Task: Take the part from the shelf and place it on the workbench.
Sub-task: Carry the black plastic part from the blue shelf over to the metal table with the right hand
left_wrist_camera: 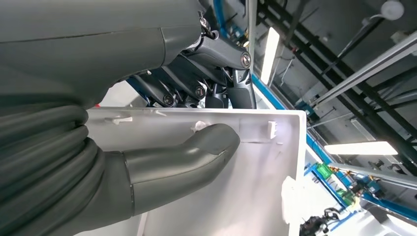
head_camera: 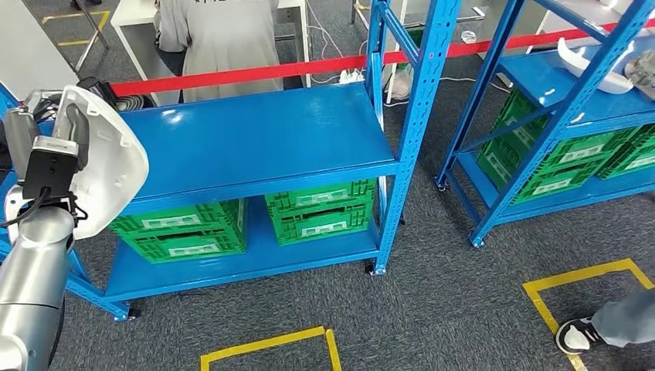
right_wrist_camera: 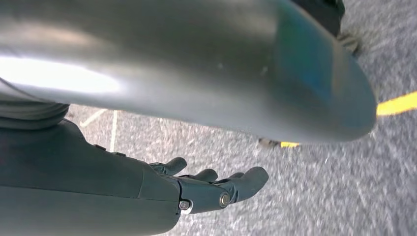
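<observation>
While raised, left robot hand (left_wrist_camera: pixel 162 147) grips white part (head_camera: pixel 104 158) | right robot hand (right_wrist_camera: pixel 196 189) hangs, fingers apart

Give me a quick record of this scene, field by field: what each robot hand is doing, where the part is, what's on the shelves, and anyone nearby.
left robot hand: holds the white part, thumb pressed on its inner face
right robot hand: holds nothing, fingers loosely apart, over grey carpet
part location: lifted at the near shelf's left end
near shelf top: bare blue surface
near shelf bottom: four green crates
far shelf: another white part, more green crates
people: a person in grey behind the red tape; a shoe at lower right
</observation>
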Motion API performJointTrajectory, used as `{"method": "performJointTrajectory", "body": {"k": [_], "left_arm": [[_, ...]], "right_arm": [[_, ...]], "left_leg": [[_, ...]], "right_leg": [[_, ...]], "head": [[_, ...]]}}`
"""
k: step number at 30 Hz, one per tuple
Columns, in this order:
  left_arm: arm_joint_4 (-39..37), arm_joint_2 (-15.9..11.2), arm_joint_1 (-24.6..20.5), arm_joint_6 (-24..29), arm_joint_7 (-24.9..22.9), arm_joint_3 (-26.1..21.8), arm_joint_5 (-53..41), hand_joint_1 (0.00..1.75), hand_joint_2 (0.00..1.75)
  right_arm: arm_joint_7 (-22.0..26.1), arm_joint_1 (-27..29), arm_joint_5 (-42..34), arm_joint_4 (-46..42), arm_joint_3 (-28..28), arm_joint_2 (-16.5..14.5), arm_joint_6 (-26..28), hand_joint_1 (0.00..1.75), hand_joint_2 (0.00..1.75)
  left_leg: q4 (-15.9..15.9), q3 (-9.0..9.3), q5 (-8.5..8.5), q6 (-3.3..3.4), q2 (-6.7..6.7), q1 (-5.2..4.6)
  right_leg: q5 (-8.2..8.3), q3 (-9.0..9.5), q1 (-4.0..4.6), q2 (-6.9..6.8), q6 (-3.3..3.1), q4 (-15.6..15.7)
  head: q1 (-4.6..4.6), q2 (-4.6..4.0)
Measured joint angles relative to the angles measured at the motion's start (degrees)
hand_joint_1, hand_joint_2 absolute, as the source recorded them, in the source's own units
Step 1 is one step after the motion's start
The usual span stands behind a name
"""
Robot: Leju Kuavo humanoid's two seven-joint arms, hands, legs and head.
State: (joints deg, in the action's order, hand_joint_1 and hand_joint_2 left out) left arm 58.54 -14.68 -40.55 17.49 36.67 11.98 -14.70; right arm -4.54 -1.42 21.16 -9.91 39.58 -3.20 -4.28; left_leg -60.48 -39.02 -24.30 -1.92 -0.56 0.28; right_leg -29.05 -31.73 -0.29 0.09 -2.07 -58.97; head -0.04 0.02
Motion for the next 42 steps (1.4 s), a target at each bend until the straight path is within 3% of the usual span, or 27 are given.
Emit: {"method": "performJointTrajectory", "body": {"k": [3, 4, 5, 6, 8, 10, 12, 14, 15, 18, 19, 20, 21, 23, 25, 26, 28, 29, 31, 33, 34, 35, 37, 38, 40, 41, 42], "left_arm": [[-0.99, -0.86, -0.11, 0.14, 0.3, 0.04, 0.23, 1.75, 1.75], [-1.34, -0.95, -0.07, 0.21, 0.42, 0.09, 0.24, 1.75, 1.75], [-1.66, -0.97, 0.01, 0.31, 0.53, 0.15, 0.24, 1.75, 1.75], [-1.91, -0.97, 0.06, 0.43, 0.62, 0.21, 0.23, 1.75, 1.75], [-2.21, -0.96, 0.06, 0.61, 0.71, 0.28, 0.22, 1.75, 1.75], [-2.28, -0.9, -0.01, 0.68, 0.76, 0.4, 0.16, 1.75, 1.75], [-2.37, -0.83, -0.03, 0.71, 0.75, 0.6, 0.13, 1.75, 1.75], [-2.52, -0.69, -0.09, 0.71, 0.64, 0.8, 0.11, 1.75, 1.75], [-2.55, -0.58, -0.17, 0.7, 0.57, 0.89, 0.09, 1.75, 1.75], [-2.59, -0.26, -0.35, 0.69, 0.29, 0.96, -0.04, 1.75, 1.75], [-2.63, -0.18, -0.33, 0.69, 0.17, 0.97, -0.13, 1.75, 1.75], [-2.67, -0.11, -0.27, 0.68, 0.03, 0.98, -0.21, 1.75, 1.75], [-2.71, -0.04, -0.22, 0.68, -0.12, 0.99, -0.3, 1.75, 1.75], [-2.69, 0.02, -0.15, 0.68, -0.37, 1.01, -0.43, 1.75, 1.75], [-2.56, -0.03, -0.19, 0.66, -0.55, 1.01, -0.56, 1.75, 1.75], [-2.5, -0.05, -0.21, 0.63, -0.6, 1.02, -0.64, 1.75, 1.75], [-2.43, -0.06, -0.18, 0.6, -0.74, 1.07, -0.82, 1.75, 1.75], [-2.41, -0.05, -0.12, 0.6, -0.83, 1.1, -0.91, 1.75, 1.75], [-2.34, -0.09, -0.02, 0.63, -1.11, 1.14, -1.09, 1.75, 1.75], [-2.26, -0.11, 0.07, 0.66, -1.43, 1.19, -1.39, 1.75, 1.75], [-2.23, -0.11, 0.15, 0.65, -1.57, 1.23, -1.52, 1.75, 1.75], [-2.21, -0.1, 0.25, 0.62, -1.7, 1.29, -1.64, 1.75, 1.75], [-2.21, -0.1, 0.36, 0.51, -1.88, 1.41, -1.83, 1.75, 1.75], [-2.19, -0.1, 0.33, 0.46, -1.91, 1.47, -1.91, 1.75, 1.75], [-2.05, -0.02, 0.06, 0.27, -1.94, 1.57, -2.02, 1.75, 1.75], [-1.98, 0.05, -0.11, 0.17, -1.95, 1.61, -2.05, 1.75, 1.75], [-1.96, 0.15, -0.26, 0.08, -1.96, 1.64, -2.11, 1.75, 1.75]], "right_arm": [[-0.39, -0.23, 0.24, 0.01, 0.0, 0.14, 0.4, 0.0, 0.0], [-0.53, -0.29, 0.26, 0.01, 0.0, 0.14, 0.51, 0.0, 0.0], [-0.65, -0.32, 0.26, 0.01, 0.0, 0.11, 0.61, 0.0, 0.0], [-0.83, -0.35, 0.26, 0.01, 0.0, 0.08, 0.67, 0.0, 0.0], [-1.16, -0.45, 0.25, 0.01, 0.0, 0.0, 0.72, 0.0, 0.0], [-1.29, -0.54, 0.16, 0.01, 0.0, -0.06, 0.72, 0.0, 0.0], [-1.29, -0.55, 0.04, 0.01, 0.0, -0.11, 0.73, 0.0, 0.0], [-1.3, -0.47, -0.02, 0.03, 0.0, -0.13, 0.78, 0.0, 0.0], [-1.3, -0.44, -0.03, 0.04, 0.0, -0.13, 0.8, 0.0, 0.0], [-1.27, -0.47, -0.04, 0.05, 0.0, -0.21, 0.84, 0.0, 0.0], [-1.26, -0.5, 0.01, 0.05, 0.0, -0.23, 0.84, 0.0, 0.0], [-1.25, -0.52, 0.08, 0.05, 0.0, -0.23, 0.84, 0.0, 0.0], [-1.23, -0.54, 0.16, 0.05, 0.0, -0.23, 0.85, 0.0, 0.0], [-1.22, -0.62, 0.31, 0.02, 0.0, -0.2, 0.9, 0.0, 0.0], [-1.14, -0.76, 0.42, -0.06, 0.0, -0.13, 0.97, 0.0, 0.0], [-1.1, -0.82, 0.48, -0.1, 0.0, -0.12, 0.98, 0.0, 0.0], [-1.05, -0.83, 0.53, -0.09, 0.0, -0.22, 0.98, 0.0, 0.0], [-1.08, -0.85, 0.55, -0.07, 0.0, -0.29, 0.97, 0.0, 0.0], [-1.17, -0.86, 0.59, -0.02, 0.0, -0.38, 0.99, 0.0, 0.0], [-1.23, -0.89, 0.59, -0.02, 0.0, -0.41, 1.02, 0.0, 0.0], [-1.25, -0.87, 0.59, -0.02, 0.0, -0.46, 1.02, 0.0, 0.0], [-1.26, -0.85, 0.59, -0.02, 0.0, -0.52, 1.02, 0.0, 0.0], [-1.28, -0.82, 0.59, -0.02, 0.0, -0.66, 1.02, 0.0, 0.0], [-1.27, -0.85, 0.59, -0.02, 0.0, -0.69, 1.02, 0.0, 0.0], [-1.26, -0.84, 0.54, -0.03, 0.0, -0.73, 1.02, 0.0, 0.0], [-1.25, -0.83, 0.51, -0.03, 0.0, -0.73, 1.02, 0.0, 0.0], [-1.25, -0.81, 0.49, -0.04, 0.0, -0.73, 1.02, 0.0, 0.0]], "left_leg": [[-9.41, -2.78, -7.99, -0.93, 0.3, 0.3], [-12.6, -3.16, -9.13, -1.14, 0.3, 0.39], [-14.42, -2.76, -8.86, -1.28, 0.3, 0.48], [-14.31, -1.43, -7.45, -1.39, 0.3, 0.57], [-8.56, 4.08, -5.34, -1.61, 0.35, 0.83], [-0.55, 9.9, -6.73, -1.18, 0.63, 0.77], [2.55, 11.55, -7.81, -0.02, 0.86, 0.38], [2.41, 10.51, -6.61, 1.29, 0.65, 0.37], [2.48, 9.86, -5.85, 1.9, 0.51, 0.41], [2.44, 7.09, -3.34, 2.89, 0.34, 0.26], [2.36, 6.01, -2.53, 2.98, 0.34, 0.1], [2.26, 4.92, -1.75, 3.03, 0.34, -0.09], [2.16, 3.87, -1.01, 3.04, 0.34, -0.3], [1.93, 2.11, 0.36, 2.96, 0.32, -0.62], [1.76, 1.15, 1.44, 2.63, 0.24, -0.82], [1.77, 0.99, 1.94, 2.35, 0.13, -0.78], [2.21, 0.85, 3.08, 1.68, -0.05, -0.71], [2.16, 0.57, 2.97, 1.35, 0.01, -0.67], [-0.23, -0.67, -0.4, 0.66, 0.25, -0.6], [-6.91, -2.48, -6.49, -0.04, 0.4, -0.21], [-10.58, -3.06, -8.33, -0.35, 0.4, -0.03], [-13.34, -3.07, -8.76, -0.6, 0.4, 0.15], [-13.59, -0.51, -6.17, -0.99, 0.39, 0.44], [-10.79, 2.34, -4.89, -1.16, 0.39, 0.6], [-2.17, 9.3, -5.86, -1.08, 0.47, 0.7], [1.17, 11.58, -7.01, -0.74, 0.5, 0.66], [3.0, 12.58, -7.9, -0.24, 0.54, 0.5]], "right_leg": [[2.28, -2.66, -0.18, -0.14, -0.34, 0.11], [3.05, -3.68, -0.22, -0.15, -0.27, 0.08], [3.81, -4.7, -0.28, -0.18, -0.14, 0.02], [4.55, -5.7, -0.39, -0.19, 0.04, -0.04], [5.91, -7.4, -0.56, -0.18, 0.58, -0.27], [7.14, -8.22, -0.51, -0.06, 1.35, -0.39], [8.44, -8.29, -0.41, 0.05, 2.18, 0.06], [8.57, -8.65, -0.59, 0.1, 2.93, 0.14], [6.98, -9.24, -0.69, 0.1, 3.22, -0.99], [-1.66, -12.28, -0.63, 0.09, 3.66, -11.03], [-3.19, -12.93, -0.56, 0.1, 3.67, -14.69], [-3.37, -12.8, -0.47, 0.1, 3.56, -16.96], [-2.44, -11.6, -0.33, 0.1, 3.28, -17.17], [-0.38, -5.94, 0.19, 0.12, 2.19, -11.59], [-1.35, 0.54, 0.81, 0.05, 1.1, -3.17], [-2.09, 2.36, 1.06, 0.02, 0.78, -0.5], [-1.65, 2.53, 1.16, -0.05, 0.44, 0.96], [-0.91, 2.11, 1.07, -0.13, 0.1, 1.29], [0.89, 0.71, 0.63, -0.34, -0.49, 1.78], [2.55, -1.24, 0.42, -0.44, -0.66, 1.82], [3.36, -2.29, 0.34, -0.48, -0.58, 1.79], [4.18, -3.37, 0.24, -0.51, -0.47, 1.72], [5.69, -5.5, -0.04, -0.57, -0.1, 1.49], [6.4, -6.44, -0.17, -0.59, 0.19, 1.28], [7.6, -7.72, -0.17, -0.55, 0.92, 0.86], [8.2, -7.96, -0.11, -0.54, 1.32, 0.78], [8.8, -8.05, -0.07, -0.53, 1.72, 0.88]], "head": [[-0.36, 0.0], [-0.37, 0.0], [-0.36, 0.0], [-0.37, 0.0], [-0.39, 0.0], [-0.37, -0.01], [-0.36, -0.01], [-0.37, 0.0], [-0.32, 0.0], [-0.01, 0.0], [0.05, 0.0], [0.07, 0.0], [0.08, 0.0], [0.09, -0.01], [0.08, -0.01], [0.09, 0.0], [0.13, 0.0], [0.16, 0.0], [-0.07, 0.0], [-0.38, 0.0], [-0.43, 0.0], [-0.44, 0.0], [-0.46, 0.0], [-0.46, 0.0], [-0.5, 0.0], [-0.48, 0.0], [-0.47, 0.0]]}}
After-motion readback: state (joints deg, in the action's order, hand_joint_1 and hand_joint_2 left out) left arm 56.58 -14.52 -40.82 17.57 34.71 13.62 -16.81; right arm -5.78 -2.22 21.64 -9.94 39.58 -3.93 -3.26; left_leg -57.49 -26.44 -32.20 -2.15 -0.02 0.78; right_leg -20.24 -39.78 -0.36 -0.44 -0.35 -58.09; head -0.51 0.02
